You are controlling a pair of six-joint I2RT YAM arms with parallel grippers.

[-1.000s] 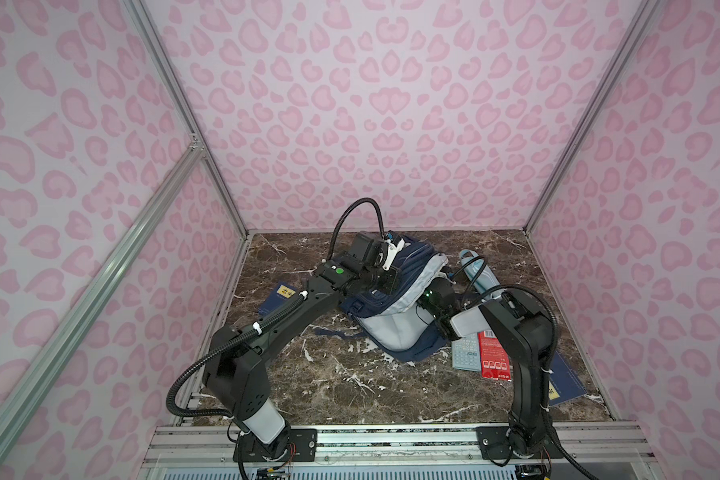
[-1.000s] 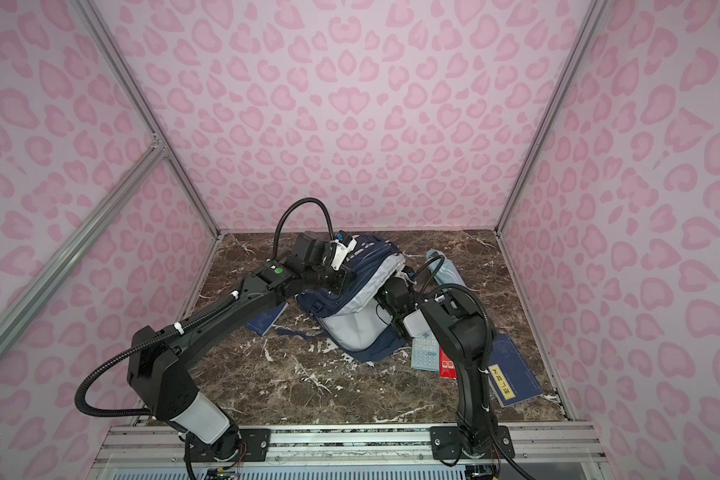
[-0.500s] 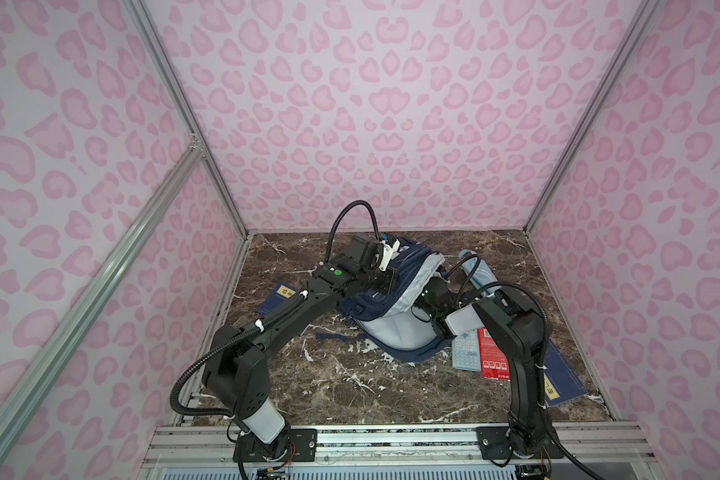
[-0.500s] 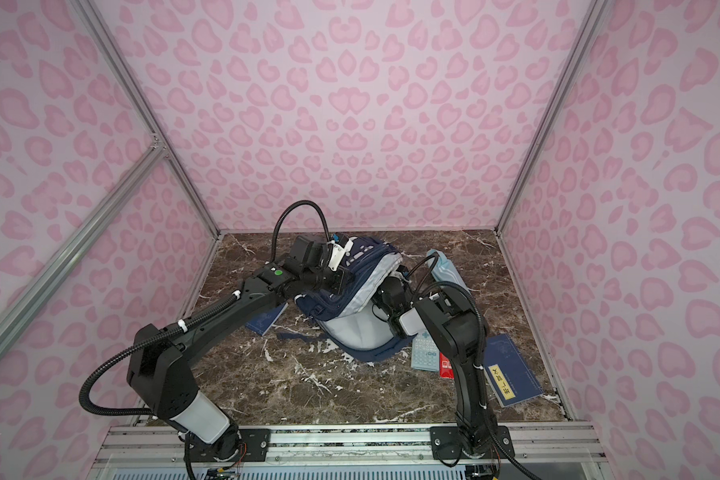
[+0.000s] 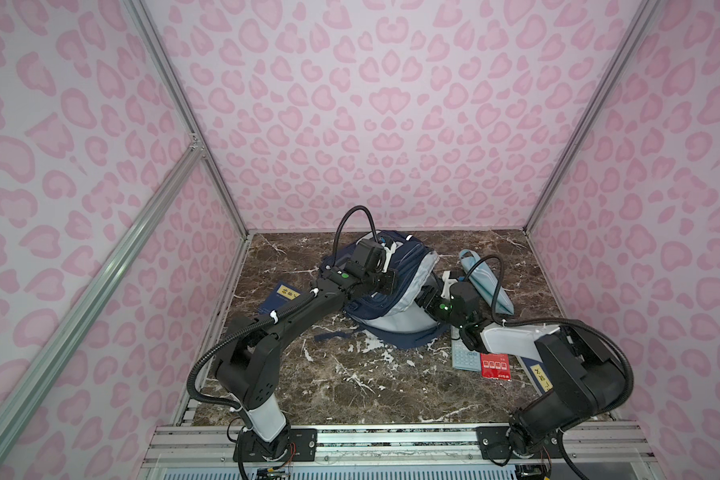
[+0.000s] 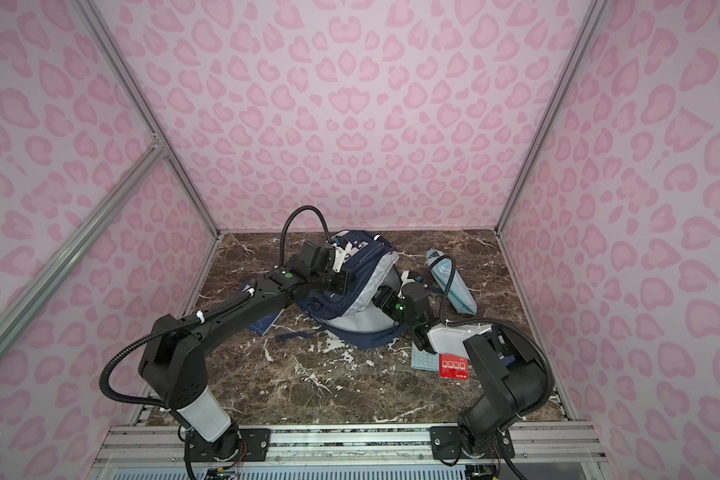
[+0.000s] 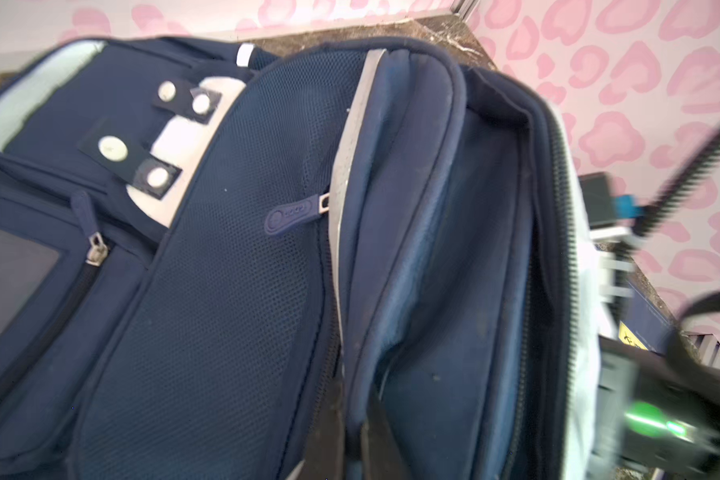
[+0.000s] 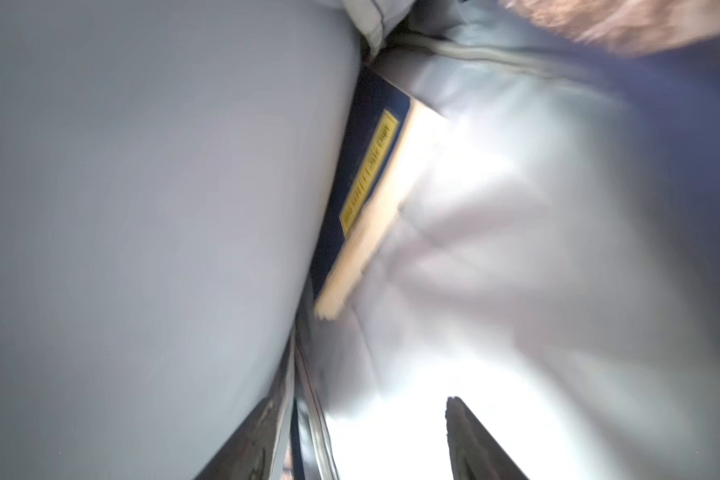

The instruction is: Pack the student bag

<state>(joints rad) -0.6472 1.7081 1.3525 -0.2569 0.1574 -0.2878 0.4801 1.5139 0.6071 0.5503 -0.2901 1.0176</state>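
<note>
Left gripper (image 5: pixel 386 284): jaws pinching the mouth rim of the student bag (image 5: pixel 410 268), far-centre on the surface (image 5: pixel 341 374); I'd hold it taut. Right gripper (image 8: pixel 362 401): jaws spread inside, navy book (image 8: pixel 371 166) lodged ahead; I'd withdraw straight, avoiding lining snags.

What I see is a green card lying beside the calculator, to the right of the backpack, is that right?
Not quite: the card is red, not green. Both top views show it lying on the table beside the calculator, to the right of the backpack.
</note>
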